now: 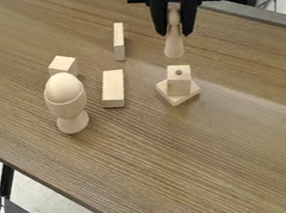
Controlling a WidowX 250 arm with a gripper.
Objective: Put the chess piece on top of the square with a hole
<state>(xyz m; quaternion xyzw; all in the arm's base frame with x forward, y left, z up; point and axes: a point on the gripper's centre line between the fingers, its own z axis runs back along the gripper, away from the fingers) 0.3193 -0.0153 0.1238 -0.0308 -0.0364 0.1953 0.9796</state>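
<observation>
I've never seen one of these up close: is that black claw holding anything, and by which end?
Yes, the pale chess piece, gripped near its narrow top, wide base hanging down.

Wooden pieces, eight in total: one chess piece (174, 45); one egg (63, 87); one stemmed egg cup (70, 109); one block with a round hole (178, 86) in its top; one flat square plate (188, 94); one square-topped block (63, 64); and two oblong blocks, namely one broad block (112, 88) and one narrow block (119, 42). Blocks of all forms number four.
</observation>
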